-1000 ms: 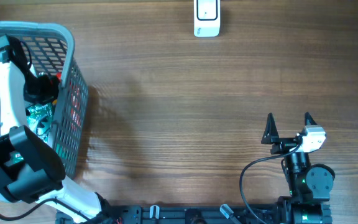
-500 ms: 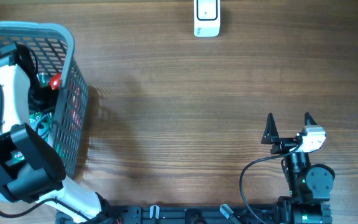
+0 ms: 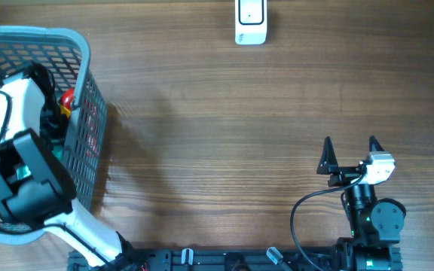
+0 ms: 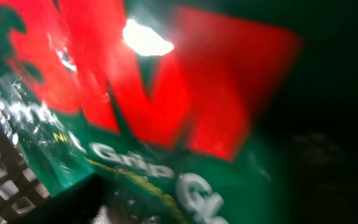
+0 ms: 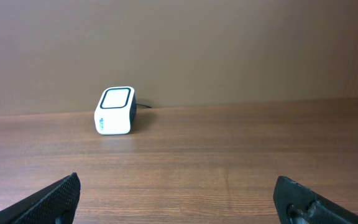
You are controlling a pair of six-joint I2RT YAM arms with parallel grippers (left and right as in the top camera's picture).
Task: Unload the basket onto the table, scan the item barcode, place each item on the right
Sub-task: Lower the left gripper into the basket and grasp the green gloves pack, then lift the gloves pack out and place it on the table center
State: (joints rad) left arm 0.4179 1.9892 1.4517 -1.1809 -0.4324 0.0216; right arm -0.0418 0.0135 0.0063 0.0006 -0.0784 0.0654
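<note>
Basket [image 3: 81, 45] holds the green 3M packet [image 4: 166, 112], lettering slanting down-right; left gripper [image 3: 53, 119] state unclear, right gripper [image 3: 349, 140] spread wide

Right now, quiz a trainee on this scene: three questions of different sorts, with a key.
1. True or false: the scanner lies inside the basket.
2. What reaches into the basket? A the left arm, B both arms, C neither arm.
3. Fill in: the green packet filling the left wrist view bears big ____ lettering.
Key: 1 false; 2 A; 3 red.
</note>
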